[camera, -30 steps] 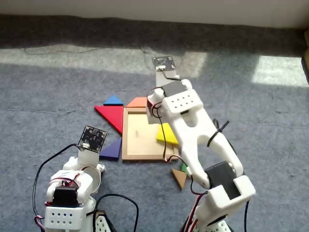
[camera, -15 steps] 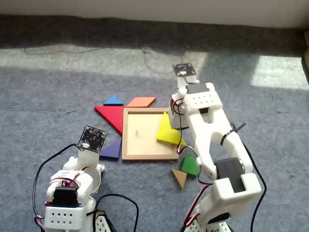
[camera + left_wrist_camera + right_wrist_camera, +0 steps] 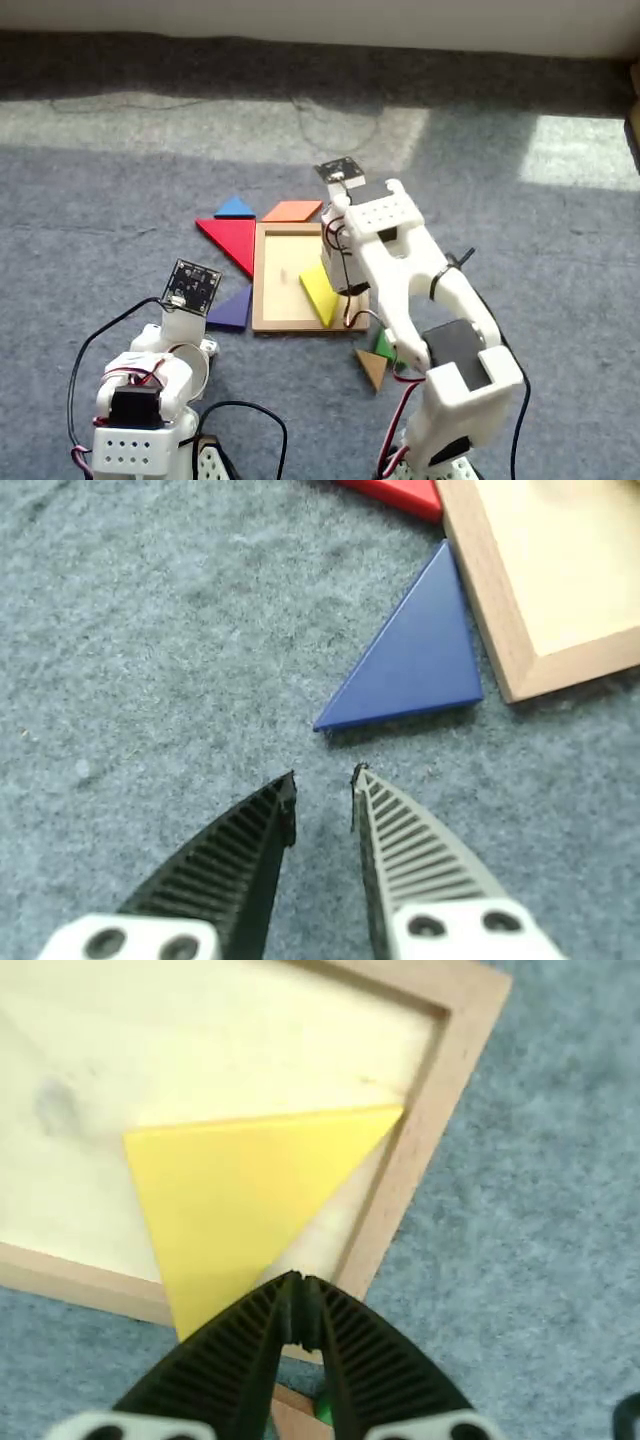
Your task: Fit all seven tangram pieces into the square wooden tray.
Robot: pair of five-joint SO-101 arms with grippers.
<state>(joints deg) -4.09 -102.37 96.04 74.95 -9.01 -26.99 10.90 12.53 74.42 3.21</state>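
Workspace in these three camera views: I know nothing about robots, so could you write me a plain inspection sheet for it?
Surface: grey carpet, with sunlit patches.
Job's things: square wooden tray; yellow triangle partly inside, one corner over the rim; red triangle, blue triangle, orange parallelogram, dark blue triangle, green piece and tan triangle outside on the carpet.
Clutter: nothing seen.
Grippers: left gripper open over carpet near the dark blue triangle; right gripper shut at the yellow triangle's edge.
Cables: red and black wires by the right gripper; black cable looping on the carpet.
Surroundings: pale wall at the far edge.
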